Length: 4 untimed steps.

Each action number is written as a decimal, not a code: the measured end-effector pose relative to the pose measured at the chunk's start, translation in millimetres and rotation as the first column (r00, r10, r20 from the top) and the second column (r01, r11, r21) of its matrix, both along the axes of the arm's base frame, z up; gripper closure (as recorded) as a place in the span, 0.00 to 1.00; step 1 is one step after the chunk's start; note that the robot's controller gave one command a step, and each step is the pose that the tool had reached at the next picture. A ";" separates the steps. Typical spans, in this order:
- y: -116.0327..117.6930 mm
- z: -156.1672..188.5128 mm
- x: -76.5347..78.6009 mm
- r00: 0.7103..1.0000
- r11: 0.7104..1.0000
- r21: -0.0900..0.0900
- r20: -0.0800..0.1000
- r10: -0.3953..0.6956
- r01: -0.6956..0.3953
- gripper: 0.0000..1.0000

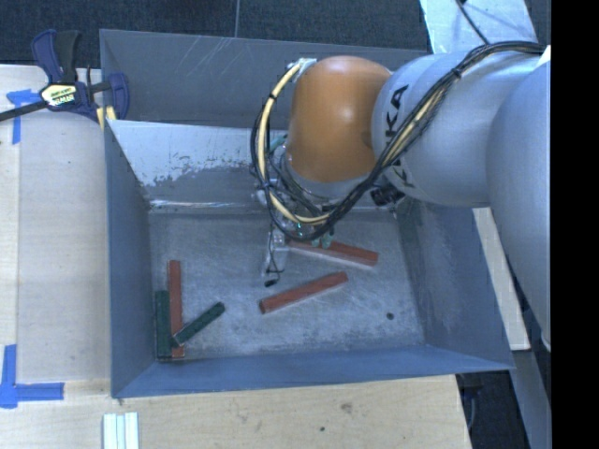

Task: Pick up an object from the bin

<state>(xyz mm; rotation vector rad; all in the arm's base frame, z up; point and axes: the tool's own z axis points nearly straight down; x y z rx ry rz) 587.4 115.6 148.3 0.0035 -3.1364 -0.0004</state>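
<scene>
Two brown sticks lie mid-bin: an upper stick and a lower stick. The gripper hangs by their left ends; whether it is open or closed cannot be told.

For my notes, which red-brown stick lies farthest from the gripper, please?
The red-brown stick by the left wall, beside green sticks; the other two lie near the gripper.
</scene>
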 end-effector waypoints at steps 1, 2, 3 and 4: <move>-82.8 -81.9 -52.4 0.991 0.991 -0.003 -0.001 0.135 -0.135 0.00; -73.1 -47.0 -56.6 0.974 0.974 -0.001 0.013 0.226 -0.226 0.00; -72.2 -48.2 -45.8 0.991 0.991 0.000 0.015 0.131 -0.131 0.00; -75.0 -79.7 -48.3 0.996 0.996 0.000 0.005 0.085 -0.085 0.00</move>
